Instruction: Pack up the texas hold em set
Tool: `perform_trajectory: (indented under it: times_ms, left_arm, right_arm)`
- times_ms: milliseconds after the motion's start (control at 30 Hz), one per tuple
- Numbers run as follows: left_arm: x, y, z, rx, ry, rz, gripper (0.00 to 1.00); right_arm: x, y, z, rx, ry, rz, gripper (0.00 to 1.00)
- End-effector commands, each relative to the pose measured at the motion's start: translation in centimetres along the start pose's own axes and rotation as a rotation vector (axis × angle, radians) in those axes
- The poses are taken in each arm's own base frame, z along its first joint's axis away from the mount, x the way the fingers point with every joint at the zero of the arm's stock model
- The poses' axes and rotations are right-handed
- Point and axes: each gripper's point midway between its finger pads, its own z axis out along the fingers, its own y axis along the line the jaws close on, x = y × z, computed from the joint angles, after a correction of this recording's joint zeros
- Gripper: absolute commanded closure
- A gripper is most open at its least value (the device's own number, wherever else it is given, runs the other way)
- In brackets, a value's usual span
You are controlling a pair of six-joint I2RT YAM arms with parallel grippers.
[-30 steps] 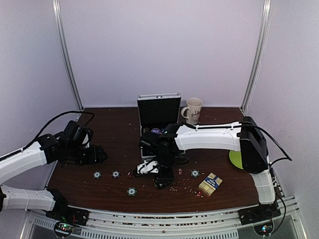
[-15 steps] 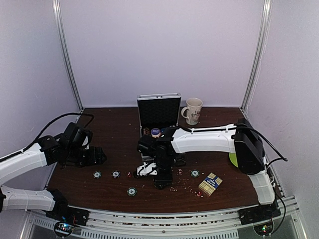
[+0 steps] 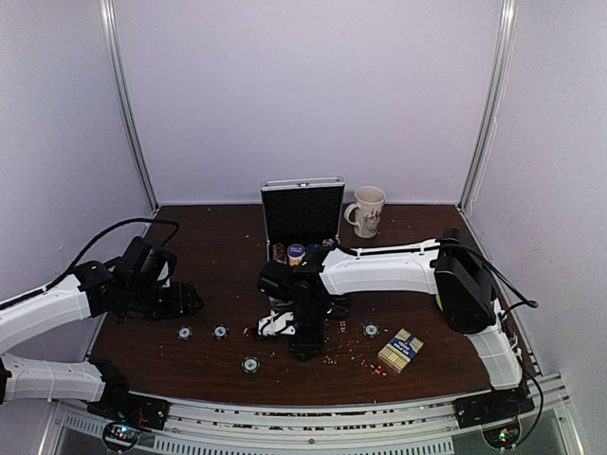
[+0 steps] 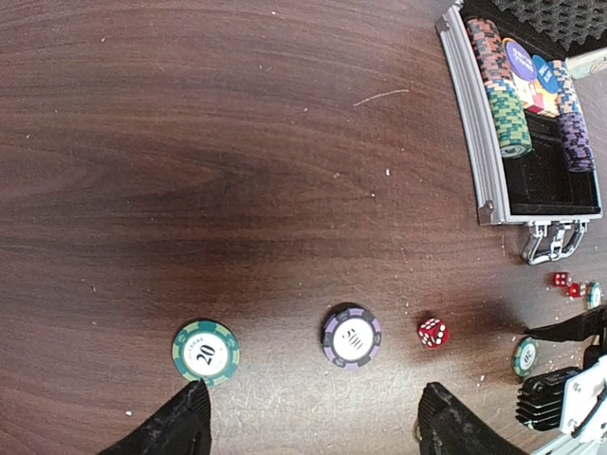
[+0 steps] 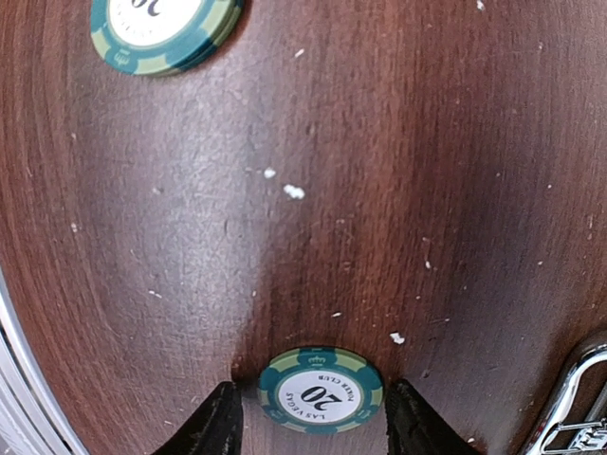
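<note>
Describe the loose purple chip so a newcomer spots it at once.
Start at the open silver case near the back. In front of it to the left, a green chip, the purple chip and a red die lie in a row. It is the middle one and the only loose purple chip.

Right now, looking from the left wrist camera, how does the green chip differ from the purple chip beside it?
The green chip is marked 20; the purple chip reads 500. The green chip lies at the tip of one finger of the left gripper; the purple chip sits ahead of the gap between the fingers, nearer the red die. Both lie flat on the table, white-centred, outside the case.
</note>
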Motion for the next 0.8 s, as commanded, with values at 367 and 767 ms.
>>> perform_trajectory:
  times_ms: [367,767]
  left_arm:
    - [-0.2,-0.9,0.5,0.05,-0.003,-0.014,0.23]
    - [-0.2,-1.0,0.7,0.057,-0.001,-0.015,0.23]
  right_arm:
    - [0.5,0.7,0.7,-0.024,0.024,0.012,0.74]
    - [0.1,0.3,-2.0,0.018,-0.026,0.021,0.47]
